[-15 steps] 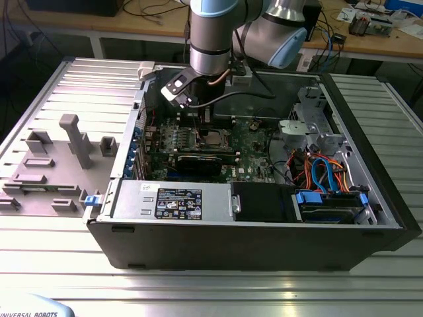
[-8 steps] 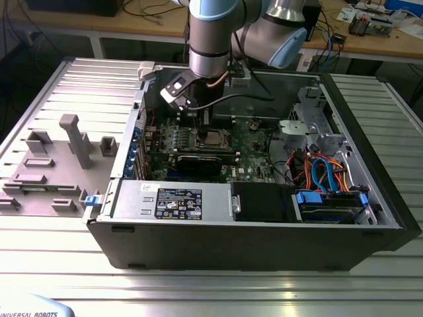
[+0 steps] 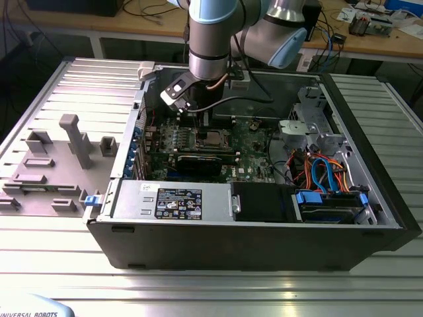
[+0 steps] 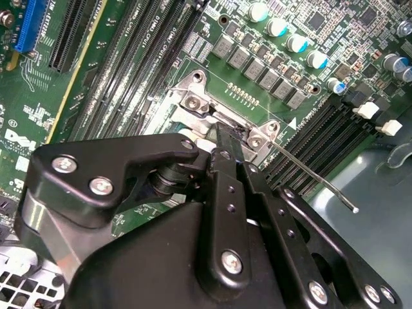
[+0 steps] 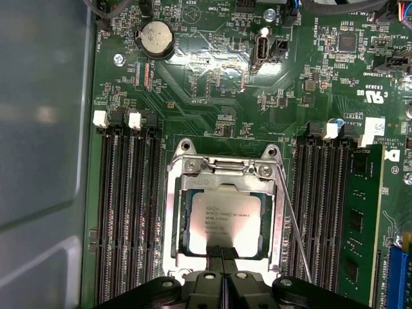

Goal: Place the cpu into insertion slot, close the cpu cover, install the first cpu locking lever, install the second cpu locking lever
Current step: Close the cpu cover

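**Gripper (image 5: 223,252) closed at the edge of the chip socket**

I am seeing the gripper's fingers pressing together with no gap between them, and I cannot make out anything held between them. Their tips are touching the cover frame (image 5: 176,212) at the edge opposite its hinge.

The chip (image 5: 222,215) is sitting in the socket (image 5: 183,149), with its grey top showing through the frame's window. The frame is lying flat around the chip.

One thin lever (image 5: 293,225) is sticking out slantwise from a corner of the socket and crossing over the memory slots (image 5: 318,212) beside it. In the second wrist view its free end is hanging past the edge of the green circuit board (image 5: 212,84).

In the exterior view the arm (image 3: 210,39) is reaching down into an open computer case (image 3: 264,247). The case is lying on its side on the ribbed metal tabletop (image 3: 198,290).
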